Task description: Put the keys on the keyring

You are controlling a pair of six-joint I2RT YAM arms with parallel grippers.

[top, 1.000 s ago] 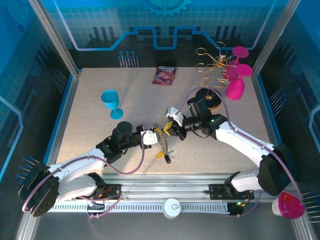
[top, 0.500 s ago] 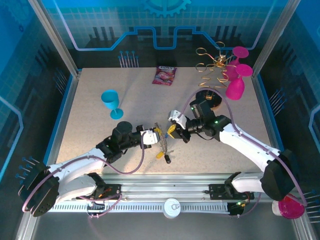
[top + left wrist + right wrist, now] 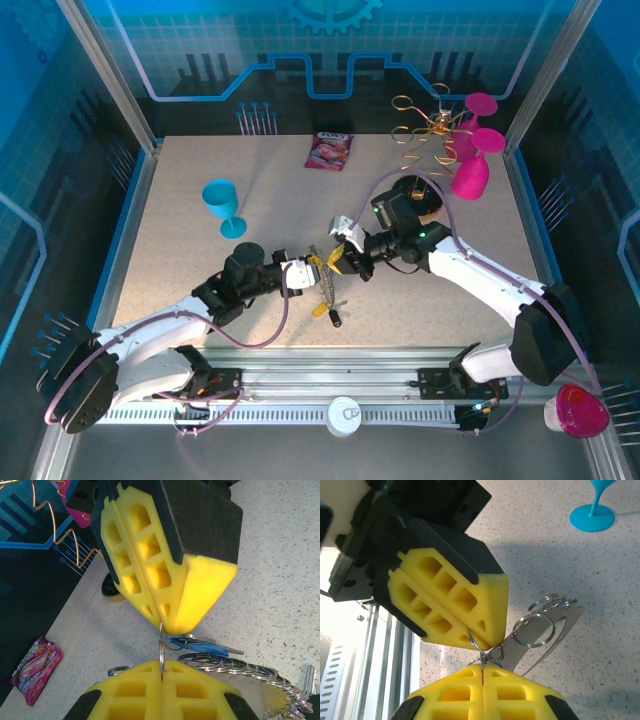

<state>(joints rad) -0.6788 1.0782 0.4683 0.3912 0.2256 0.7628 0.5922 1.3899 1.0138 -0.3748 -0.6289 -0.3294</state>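
Observation:
My left gripper and right gripper meet tip to tip over the middle of the table. In the left wrist view my left gripper is shut on a thin silvery ring of the keyring, whose chain of rings trails right. The right gripper's yellow fingers pinch the same wire from above, and a blue key hangs just below them. In the right wrist view my right gripper is shut on a thin ring linked to the one in the left fingers. A yellow key and a black key hang from the keyring.
A blue goblet stands at the left. A pink packet lies at the back. At the back right are a gold wire rack and pink goblets. A pink cup sits off the table's near right corner.
The right arm drew slightly right and came back left to the left gripper. The left arm stayed put. Both grippers stayed shut.

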